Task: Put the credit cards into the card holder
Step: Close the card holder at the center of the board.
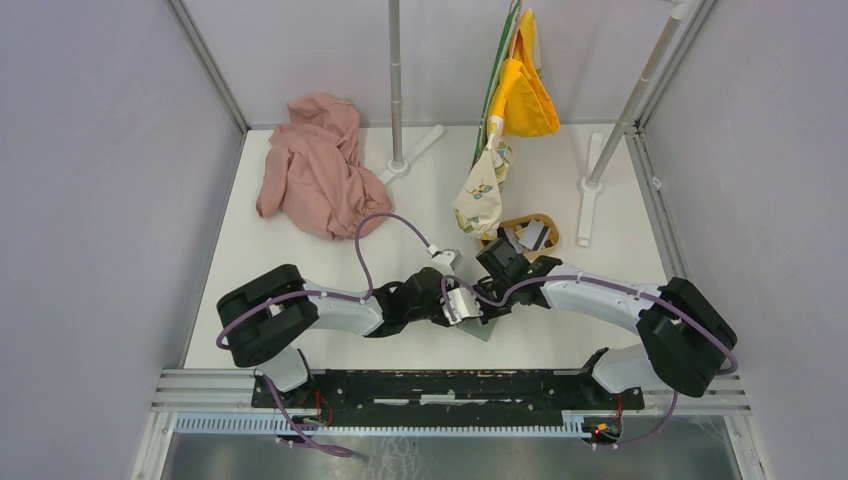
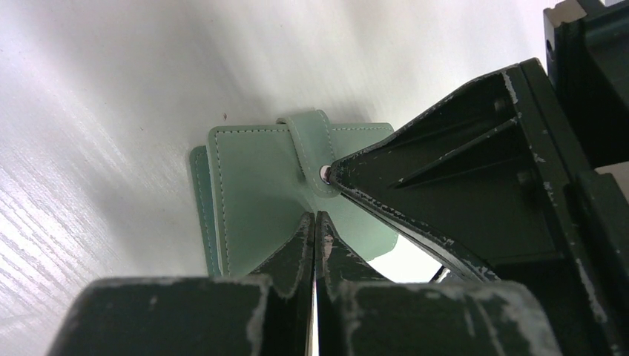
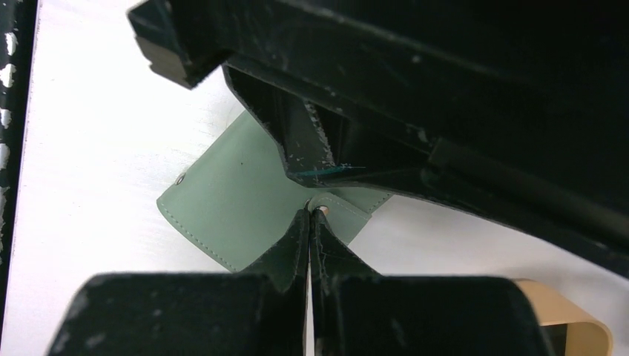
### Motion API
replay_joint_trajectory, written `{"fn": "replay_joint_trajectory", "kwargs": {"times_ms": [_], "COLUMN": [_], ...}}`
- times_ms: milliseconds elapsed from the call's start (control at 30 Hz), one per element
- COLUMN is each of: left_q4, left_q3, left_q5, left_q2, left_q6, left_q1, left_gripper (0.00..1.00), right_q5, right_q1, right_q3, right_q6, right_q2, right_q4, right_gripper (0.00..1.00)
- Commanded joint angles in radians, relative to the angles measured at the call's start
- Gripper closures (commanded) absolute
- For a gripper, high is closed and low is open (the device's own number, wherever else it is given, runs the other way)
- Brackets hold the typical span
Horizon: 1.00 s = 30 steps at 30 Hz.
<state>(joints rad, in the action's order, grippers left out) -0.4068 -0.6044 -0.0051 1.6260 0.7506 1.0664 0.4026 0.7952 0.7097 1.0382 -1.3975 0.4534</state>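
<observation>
The white table [image 1: 235,245] has a faint wood-grain sheen. The two arms reach inward over its near middle. The left arm [image 1: 330,310] and the right arm [image 1: 600,295] are both folded low, elbows out, their wrists converging until the heads almost meet.

A crumpled pink cloth [image 1: 315,175] lies at the far left, well apart from them.

The wallet [image 2: 259,193] lies on the table directly under both heads, near the front edge. It is sage-green, smooth like leather, roughly square, with pale stitching along its edges.

The left gripper [image 2: 315,222] is clenched, its worn black fingers pressed flat together, tips down on the wallet's face just below the strap. The right gripper [image 3: 310,219] is likewise clenched, its tips at the strap's rounded end. Whether either has caught any leather between its fingers cannot be told.

An oval light-wood tray [image 1: 548,218] sits just beyond the right wrist, holding the cards [image 1: 535,236], one pale, one dark.

The strap [image 2: 311,144] folds over the wallet's top edge and ends in a small metal snap [image 2: 324,173].
</observation>
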Motion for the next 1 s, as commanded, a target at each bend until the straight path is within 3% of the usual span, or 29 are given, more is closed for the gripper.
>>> {"fn": "replay_joint_trajectory", "kwargs": {"times_ms": [0,967], "left_q4": [-0.014,-0.056], "left_q3": [0.016,0.055], "left_q5": [0.000,0.055], "left_q2": [0.022,0.003], "left_q6": [-0.001,0.016], "left_q1": [-0.007,-0.041], "left_gripper": [0.98,0.98], "right_q5": [-0.019,-0.090], "right_q1": [0.036,0.163], "right_q3": [-0.042,-0.078], "right_q6": [-0.015,0.039], "right_q2": [-0.049,-0.107], "right_q4": [0.076,0.151], "right_gripper": [1.00,1.00]}}
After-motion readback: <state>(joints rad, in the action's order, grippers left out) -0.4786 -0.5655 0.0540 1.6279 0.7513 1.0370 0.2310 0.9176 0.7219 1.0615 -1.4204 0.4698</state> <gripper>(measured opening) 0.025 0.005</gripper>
